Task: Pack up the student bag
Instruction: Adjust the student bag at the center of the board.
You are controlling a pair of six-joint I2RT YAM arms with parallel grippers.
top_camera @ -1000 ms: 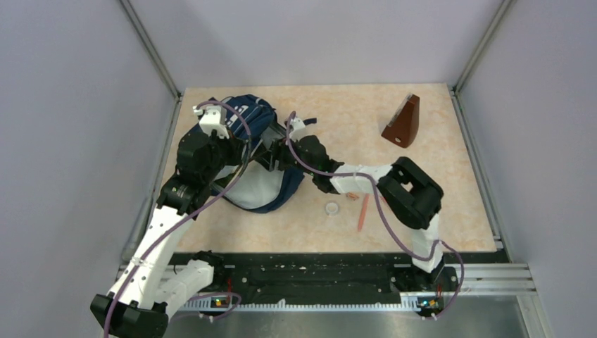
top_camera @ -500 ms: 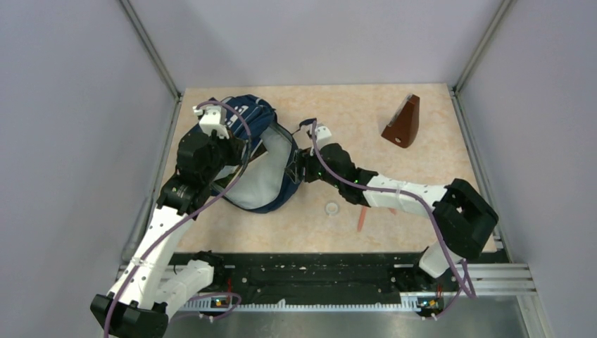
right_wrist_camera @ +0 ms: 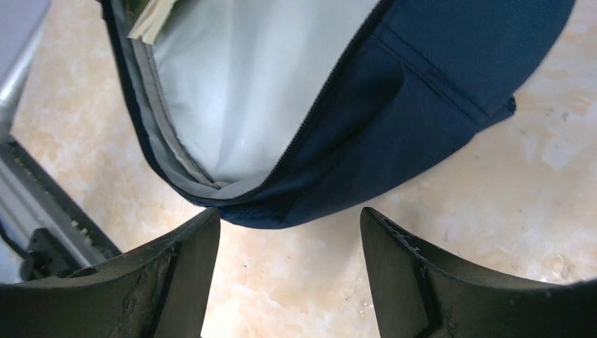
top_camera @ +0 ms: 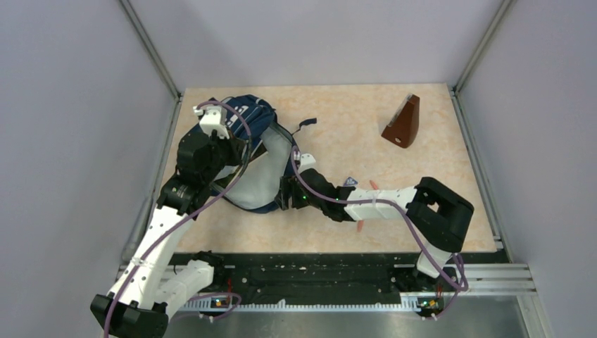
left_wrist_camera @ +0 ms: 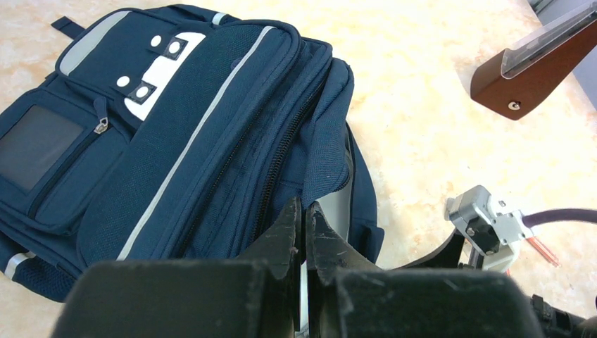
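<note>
Upper right of my table (top_camera: 352, 120), a brown wedge (top_camera: 403, 123) stands; lower centre, perhaps an orange pen (top_camera: 360, 225).

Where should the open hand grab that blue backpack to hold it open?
Likely the student bag by the lower rim of its mouth, beside the zipper, from the table side: a thin fabric lip, and the open right hand faces it.

Left arm (top_camera: 197, 158) hides bag's (top_camera: 257, 116) left half. Pale item (right_wrist_camera: 151, 21) inside bag: cut off at top edge, unidentifiable. Orange stick (top_camera: 360, 225) right of bag: mostly under right arm (top_camera: 380, 201).
</note>
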